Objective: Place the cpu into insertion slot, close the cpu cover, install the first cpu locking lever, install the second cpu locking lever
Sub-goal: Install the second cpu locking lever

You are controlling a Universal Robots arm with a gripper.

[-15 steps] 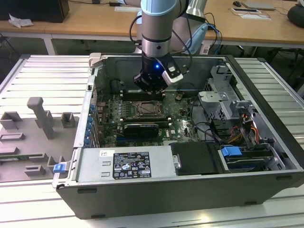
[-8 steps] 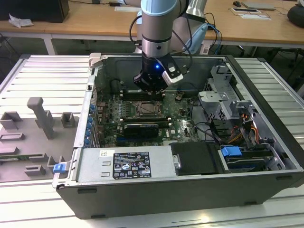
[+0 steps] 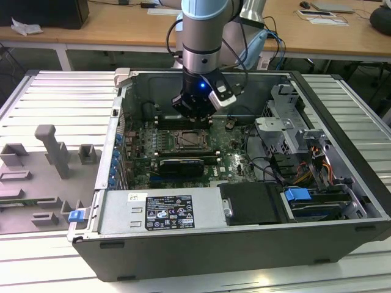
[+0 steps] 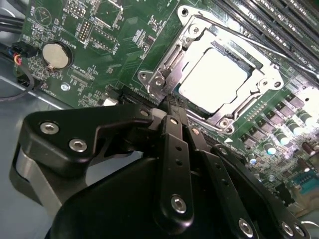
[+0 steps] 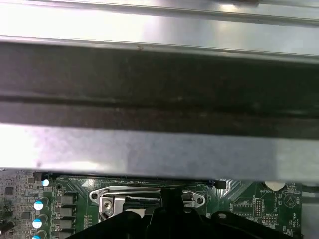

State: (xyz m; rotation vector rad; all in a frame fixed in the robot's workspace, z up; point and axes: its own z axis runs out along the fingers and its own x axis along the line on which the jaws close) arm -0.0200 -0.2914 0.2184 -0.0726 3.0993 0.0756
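Observation:
The cpu (image 4: 214,77) lies flat in the insertion slot (image 3: 192,141), its pale top showing through the window of the cpu cover (image 4: 197,40). The silvery cover frame is down over the chip. A thin metal lever rod (image 4: 239,42) runs along one side of the frame. My gripper (image 4: 171,107) hangs just above the socket's edge, fingers pressed together with nothing between them. In the exterior view the gripper (image 3: 194,113) stands over the back edge of the socket, inside the open computer case. The first wrist view catches the cover's rim (image 5: 114,191) just beyond the gripper (image 5: 169,196).
Long black memory slots (image 4: 279,25) run beside the socket. A coin battery (image 4: 54,55) sits on the green board. The case's metal wall (image 5: 149,149) rises close behind the gripper. A power supply box (image 3: 165,210) and drive cage (image 3: 287,131) flank the board.

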